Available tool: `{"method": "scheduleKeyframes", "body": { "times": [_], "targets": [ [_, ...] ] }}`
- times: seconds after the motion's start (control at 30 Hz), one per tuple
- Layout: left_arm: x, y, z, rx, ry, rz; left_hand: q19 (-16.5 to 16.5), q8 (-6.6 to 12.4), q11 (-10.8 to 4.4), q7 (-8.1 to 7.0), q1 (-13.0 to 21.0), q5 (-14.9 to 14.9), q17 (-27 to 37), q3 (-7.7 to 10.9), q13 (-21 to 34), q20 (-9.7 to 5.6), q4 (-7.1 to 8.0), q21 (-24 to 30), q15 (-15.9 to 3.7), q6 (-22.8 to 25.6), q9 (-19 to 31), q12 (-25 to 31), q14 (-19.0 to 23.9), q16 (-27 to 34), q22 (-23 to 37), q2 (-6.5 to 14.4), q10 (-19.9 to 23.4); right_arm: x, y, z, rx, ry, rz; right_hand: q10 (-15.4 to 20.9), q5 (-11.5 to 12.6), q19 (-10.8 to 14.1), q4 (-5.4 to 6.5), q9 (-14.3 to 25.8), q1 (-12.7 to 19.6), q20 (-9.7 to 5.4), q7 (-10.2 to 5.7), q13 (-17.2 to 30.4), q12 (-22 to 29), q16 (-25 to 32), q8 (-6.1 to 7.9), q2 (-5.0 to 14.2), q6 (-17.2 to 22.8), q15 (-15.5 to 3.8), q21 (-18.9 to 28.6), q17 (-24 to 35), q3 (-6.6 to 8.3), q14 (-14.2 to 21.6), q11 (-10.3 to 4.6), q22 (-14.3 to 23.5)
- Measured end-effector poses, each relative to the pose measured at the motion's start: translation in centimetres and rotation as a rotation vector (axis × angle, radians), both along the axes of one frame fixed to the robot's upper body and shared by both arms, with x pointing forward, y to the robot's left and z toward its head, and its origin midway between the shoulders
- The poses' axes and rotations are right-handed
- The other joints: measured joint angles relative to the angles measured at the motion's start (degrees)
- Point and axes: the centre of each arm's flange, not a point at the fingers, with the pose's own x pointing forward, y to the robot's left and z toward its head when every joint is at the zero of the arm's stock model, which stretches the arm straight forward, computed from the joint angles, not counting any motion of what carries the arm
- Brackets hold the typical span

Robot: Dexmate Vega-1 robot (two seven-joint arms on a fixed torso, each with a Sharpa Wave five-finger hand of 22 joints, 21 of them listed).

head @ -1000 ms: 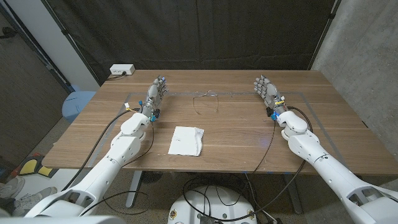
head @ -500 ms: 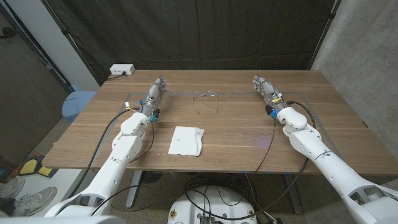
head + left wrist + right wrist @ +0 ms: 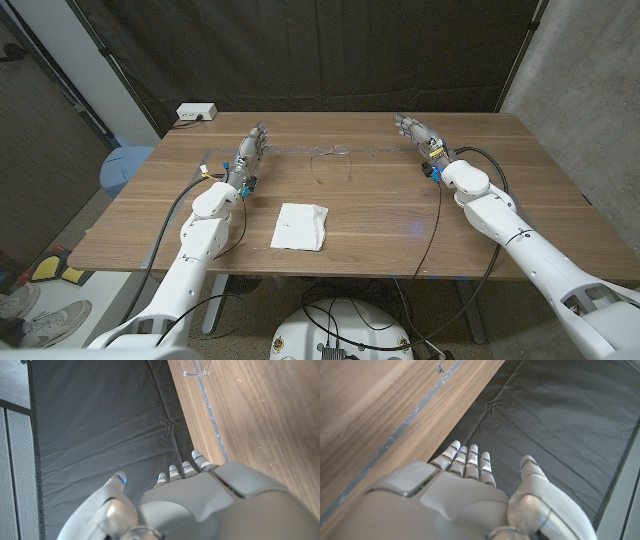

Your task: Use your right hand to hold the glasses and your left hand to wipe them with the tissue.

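Head view frames a wooden table [image 3: 380, 215] on which the task has not yet been started. The glasses [image 3: 332, 156], clear-framed and faint against the wood, are seen lying near the far edge, about midway between the two hands and touched by neither. The tissue [image 3: 300, 226] is seen lying flat nearer the front edge, left of the middle, untouched as well. The right hand [image 3: 418, 136] is held near the far edge to the right of the glasses, with fingers extended and slightly apart and nothing held. The left hand [image 3: 252, 150] is held near the far edge to the left of the glasses, fingers extended close together, thumb apart, also empty. Everything is judged to be left: grasping the glasses, picking up the tissue, and wiping.

In the left wrist view, only a cut-off part of the glasses [image 3: 195, 367] is shown. Whether either hand touches the table cannot be told.
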Motion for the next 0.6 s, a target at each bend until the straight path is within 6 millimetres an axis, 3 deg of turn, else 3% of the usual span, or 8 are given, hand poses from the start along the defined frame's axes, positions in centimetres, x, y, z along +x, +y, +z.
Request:
{"method": "scheduleKeyframes", "body": {
  "times": [0.23,0.27,0.43,0.47,0.6],
  "targets": [
    [-0.3,0.3,-0.1,-0.021,-0.007,0.005,0.2,0.05,0.17,0.0,0.0,0.01,0.0,0.0,0.0,0.6,0.0,-0.22,0.14,0.0,0.0,0.0,0.59,0.0,0.0,0.0,0.6,0.1,0.2,-0.2,-0.055,-0.002,-0.023,0.14,0.0,0.0,0.0,0.0,0.0,0.0,-0.19,0.0,0.0,0.0,0.0,0.0,0.19,0.31,0.0,0.0,0.0,0.31,-0.14,0.0],
    [-0.4,0.3,-0.1,-0.023,-0.008,0.006,0.2,0.06,0.17,0.0,0.0,-0.21,0.0,0.0,0.0,0.6,0.0,-0.22,0.13,0.0,0.0,0.0,0.58,0.0,0.0,0.0,0.6,-0.3,1.6,1.4,-0.11,-0.036,-0.005,0.26,0.0,0.0,0.0,0.0,0.0,0.0,-0.19,0.0,0.0,0.0,0.0,0.0,0.19,0.31,0.0,0.0,0.0,0.31,-0.25,0.0],
    [-0.6,0.0,-0.6,0.009,0.004,-0.009,0.2,0.05,0.48,-0.3,0.32,-0.21,0.01,-0.12,0.0,0.6,-0.12,-0.22,0.02,0.31,0.0,0.0,0.69,0.0,0.0,-0.33,0.9,-0.3,1.7,1.3,-0.142,-0.039,-0.023,0.3,0.0,0.4,-0.24,0.0,0.0,0.4,-0.41,0.0,0.0,0.0,0.0,0.0,0.4,0.31,0.0,-0.01,-0.24,0.31,-0.3,0.0],
    [-0.6,-0.1,-0.8,0.026,0.015,-0.019,0.2,0.05,0.48,-0.3,0.37,-0.21,0.01,-0.16,0.0,0.6,-0.15,-0.22,-0.06,0.3,0.0,0.0,0.78,0.0,0.0,-0.38,0.9,-0.5,2.7,2.0,-0.179,-0.057,-0.011,0.3,0.0,0.4,-0.24,0.01,0.26,0.4,-0.41,0.0,0.0,0.0,0.0,0.26,0.4,0.31,0.0,0.0,-0.24,0.31,-0.3,0.0],
    [-0.9,-0.1,-1.0,0.028,0.013,-0.018,0.2,0.05,0.3,-0.3,0.38,-0.21,0.01,-0.08,0.01,0.6,-0.22,-0.25,0.25,0.31,0.01,0.0,1.08,0.0,0.0,-0.37,1.08,-0.6,3.2,2.2,-0.22,-0.065,-0.02,0.3,0.0,0.4,-0.24,0.01,0.3,0.4,-0.6,0.0,0.0,0.0,0.0,0.3,0.6,0.31,0.0,-0.01,-0.24,0.31,-0.3,0.0]
  ]
}}
